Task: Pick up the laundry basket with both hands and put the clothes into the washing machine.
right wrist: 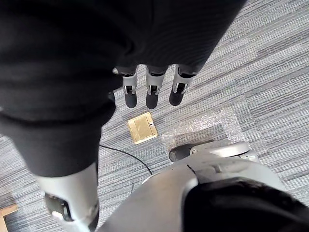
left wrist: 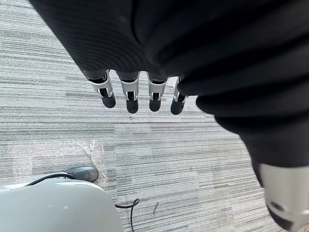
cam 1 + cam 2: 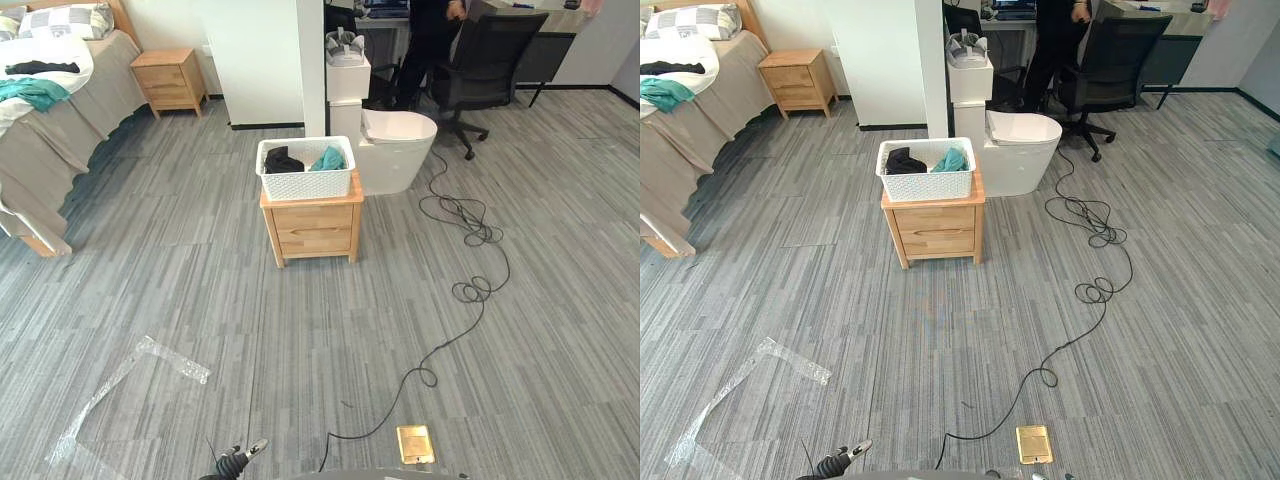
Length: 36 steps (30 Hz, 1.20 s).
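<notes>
Light is bright, even and diffuse across the room. The floor (image 3: 300,330) is uniformly lit, with no hot spots. Shadows are soft and sit beneath objects: a faint one under the wooden cabinet (image 3: 313,228), and a darker band along the base of the bed (image 3: 60,150). The laundry basket (image 3: 306,170) and the toilet (image 3: 400,150) read bright but not washed out. The brass floor plate (image 3: 415,444) shows slight glare, and the clear tape (image 3: 175,362) a pale sheen. In the wrist views, the covers of the left hand (image 2: 132,94) and right hand (image 1: 152,92) are near black, with faint rib detail.
</notes>
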### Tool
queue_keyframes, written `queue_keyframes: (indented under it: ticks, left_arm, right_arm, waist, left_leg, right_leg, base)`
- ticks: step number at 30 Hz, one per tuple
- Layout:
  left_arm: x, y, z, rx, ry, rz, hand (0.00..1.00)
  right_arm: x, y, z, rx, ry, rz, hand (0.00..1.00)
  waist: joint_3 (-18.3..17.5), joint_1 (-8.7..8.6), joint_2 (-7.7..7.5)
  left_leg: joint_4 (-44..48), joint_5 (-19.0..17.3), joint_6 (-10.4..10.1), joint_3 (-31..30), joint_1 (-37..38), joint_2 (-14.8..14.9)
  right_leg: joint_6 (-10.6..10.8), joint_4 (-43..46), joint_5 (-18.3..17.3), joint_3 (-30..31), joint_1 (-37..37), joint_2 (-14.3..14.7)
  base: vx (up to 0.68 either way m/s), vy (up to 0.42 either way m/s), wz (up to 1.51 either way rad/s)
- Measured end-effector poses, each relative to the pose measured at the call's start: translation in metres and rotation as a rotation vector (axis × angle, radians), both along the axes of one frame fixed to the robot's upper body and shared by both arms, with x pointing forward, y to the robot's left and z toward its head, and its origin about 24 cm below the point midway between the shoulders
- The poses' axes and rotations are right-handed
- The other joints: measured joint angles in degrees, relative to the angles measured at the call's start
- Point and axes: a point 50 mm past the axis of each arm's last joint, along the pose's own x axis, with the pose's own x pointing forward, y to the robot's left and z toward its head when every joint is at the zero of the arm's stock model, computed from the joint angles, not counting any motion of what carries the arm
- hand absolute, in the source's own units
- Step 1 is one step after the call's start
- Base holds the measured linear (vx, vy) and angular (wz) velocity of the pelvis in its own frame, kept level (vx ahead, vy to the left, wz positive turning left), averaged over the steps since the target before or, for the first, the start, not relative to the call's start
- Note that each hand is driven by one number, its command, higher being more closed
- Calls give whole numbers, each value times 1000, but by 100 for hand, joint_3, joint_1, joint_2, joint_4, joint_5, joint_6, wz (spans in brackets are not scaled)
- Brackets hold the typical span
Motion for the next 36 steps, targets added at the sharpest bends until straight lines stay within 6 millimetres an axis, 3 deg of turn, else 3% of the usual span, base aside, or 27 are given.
queue_keyframes:
  ticks: [14, 19, 20, 21, 22, 23, 25, 26, 27, 30, 31, 32, 33, 34, 35, 36]
  left_arm:
    - [0, 2, 0, 3, -1, 4, 0]
    - [9, 4, 2, -7, -31, 52, 0]
    - [13, 5, 3, -9, -41, 59, 0]
    - [17, 6, 4, -4, -49, 46, 0]
    - [20, 6, 5, -3, -56, 36, 0]
    - [27, 6, 7, 1, -79, 19, 0]
    - [31, 7, 8, 11, -84, -2, 0]
    - [32, 7, 8, 12, -83, -1, 0]
    - [33, 7, 9, 13, -86, 0, 0]
    - [66, -10, 15, -23, -160, -25, 0]
    - [79, -15, 19, -32, -193, -34, 0]
    - [92, -24, 23, -52, -226, -45, 0]
    - [93, -27, 23, -62, -230, -45, 0]
    - [88, -33, 21, -82, -217, -31, 0]
    - [84, -34, 19, -97, -208, 10, 0]
    - [83, -34, 18, -104, -208, 35, 0]
  right_arm:
    - [1, 2, 0, 8, -1, 26, 0]
    - [16, 0, 1, 14, -34, 21, 0]
    - [17, -1, 1, 23, -43, -23, 0]
    - [13, 2, 0, 40, -43, -78, 0]
    - [11, 0, 1, 43, -48, -121, 0]
    - [14, 0, 2, 58, -76, -183, 0]
    - [14, 3, 2, 81, -103, -232, 0]
    - [14, 4, 2, 85, -103, -242, 0]
    - [15, 6, 2, 88, -105, -244, 0]
    - [9, 8, 0, 103, -94, -308, 0]
    - [5, 11, -2, 110, -73, -334, 0]
    - [-8, 18, -6, 132, -20, -381, 0]
    - [-14, 20, -7, 139, -1, -404, 0]
    - [-22, 22, -8, 147, 28, -435, 0]
    - [-31, 23, -8, 153, 33, -496, 0]
    - [-32, 24, -8, 154, 33, -517, 0]
  waist:
    - [0, 19, -42]
    - [104, 59, -25]
    - [163, 45, -13]
    - [260, -6, -120]
    - [265, -49, -87]
    - [348, -54, -124]
    - [456, -107, -145]
    - [489, -107, -177]
    - [492, -106, -197]
    - [603, -241, -162]
    - [665, -296, -193]
    - [752, -340, -266]
    - [764, -378, -251]
    - [770, -468, -91]
    - [741, -509, -81]
    - [738, -495, -74]
  left_leg:
    - [-1, -9, -6, 131, -35, 30]
    - [632, -275, 72, 296, -748, 73]
    - [720, -363, 119, 278, -794, 19]
    - [815, -462, 250, 230, -780, -117]
    - [846, -523, 305, 179, -778, -114]
    - [969, -664, 341, 83, -783, -229]
    - [1029, -768, 473, -67, -586, -351]
    - [963, -834, 496, -83, -398, -339]
    - [939, -875, 494, -82, -335, -334]
    - [889, -1135, 500, -278, -150, -204]
    - [737, -1165, 484, -400, -18, -193]
    - [408, -1219, 384, -555, 284, -174]
    - [312, -1244, 274, -569, 402, -95]
    - [288, -1315, 134, -612, 600, 136]
    - [790, -1349, -15, -641, 532, 283]
    - [1167, -1320, -131, -622, 441, 332]
  right_leg:
    - [-15, -22, 30, 124, -82, 36]
    - [74, 406, -32, 338, -745, 37]
    - [138, 898, -369, 274, -965, -23]
    - [376, 1572, -774, 143, -1172, -201]
    - [492, 2047, -936, 67, -1301, -293]
    - [408, 3513, -1076, -2, -1898, -498]
    - [33, 5309, -966, -27, -2769, -694]
    - [190, 5723, -1067, -71, -3046, -677]
    - [224, 5749, -1095, -118, -3179, -667]
    - [293, 3664, -912, -635, -3444, -568]
    - [291, 2754, -624, -757, -3414, -547]
    - [340, 1462, -95, -841, -3316, -490]
    - [293, 1294, 51, -838, -3278, -449]
    - [30, 1534, 367, -833, -3241, -314]
    - [-393, 1861, 649, -849, -3242, -236]
    - [-490, 2014, 678, -880, -3216, -210]
  base:
    - [-21, -9, -5]
    - [-23, 1, -23]
    - [-21, 58, 35]
    - [-9, 78, 54]
    - [-34, 72, 63]
    - [-36, 54, 46]
    - [104, 80, 47]
    - [249, 83, 30]
    - [296, 59, 5]
    - [322, 13, 23]
    - [567, -72, 56]
    - [602, -98, 54]
    - [758, -152, 53]
    - [715, -149, 44]
    - [748, -168, 39]
    - [792, -215, 26]
